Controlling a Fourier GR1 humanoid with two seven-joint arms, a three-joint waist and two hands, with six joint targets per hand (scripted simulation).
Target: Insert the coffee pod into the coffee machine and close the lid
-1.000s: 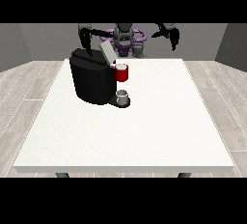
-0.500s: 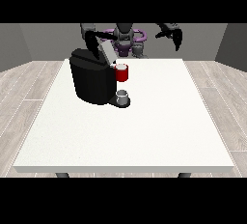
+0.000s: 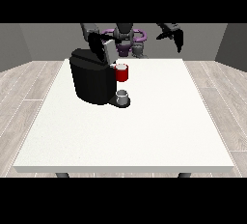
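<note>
the hand at the view's left (image 3: pixel 95 44) hangs over the coffee machine (image 3: pixel 94 79) top, fingers unreadable, the coffee pod nowhere plainly visible, so press the lid down squarely; the other hand (image 3: pixel 174 35), fingers unclear, keeps away.

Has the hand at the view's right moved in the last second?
Yes. The hand at the view's right has shifted further right, away from the coffee machine.
</note>
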